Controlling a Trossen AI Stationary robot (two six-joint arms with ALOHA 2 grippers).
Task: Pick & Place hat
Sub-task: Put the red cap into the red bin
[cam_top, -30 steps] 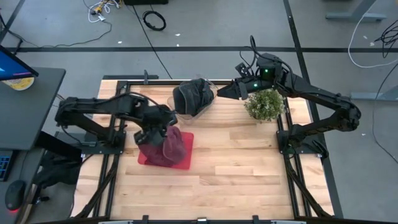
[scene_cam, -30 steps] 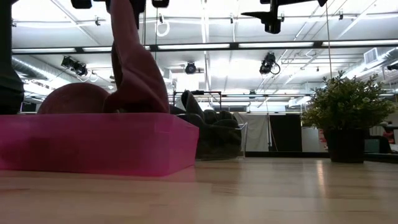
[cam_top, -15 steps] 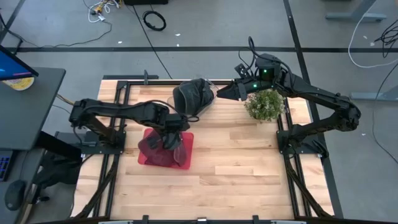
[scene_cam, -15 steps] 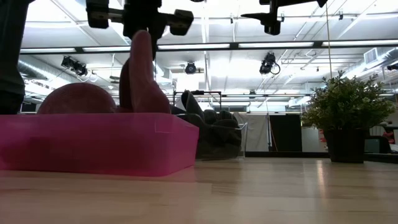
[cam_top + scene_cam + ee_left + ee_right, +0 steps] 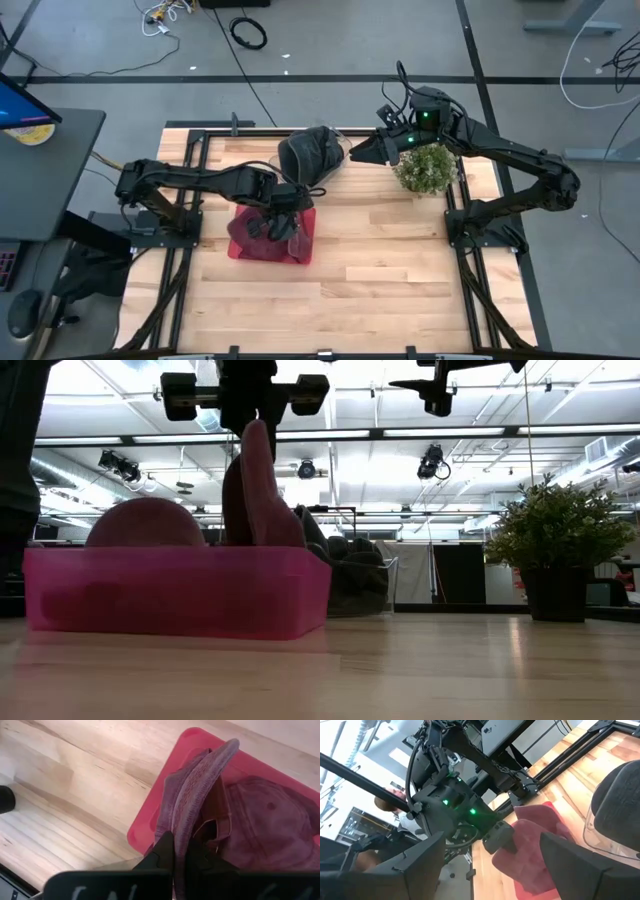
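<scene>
Left gripper (image 5: 283, 207), closed on the brim of a maroon cap (image 5: 200, 795), holds it upright over the pink tray (image 5: 170, 592); the cap's lower part appears to rest inside the tray beside a second maroon cap (image 5: 140, 523). Right gripper (image 5: 362, 152), jaws wide apart and holding nothing, hovers near a clear container (image 5: 335, 170) holding a dark hat (image 5: 310, 152), beside a potted plant (image 5: 426, 167), on the wooden table (image 5: 380, 260).
</scene>
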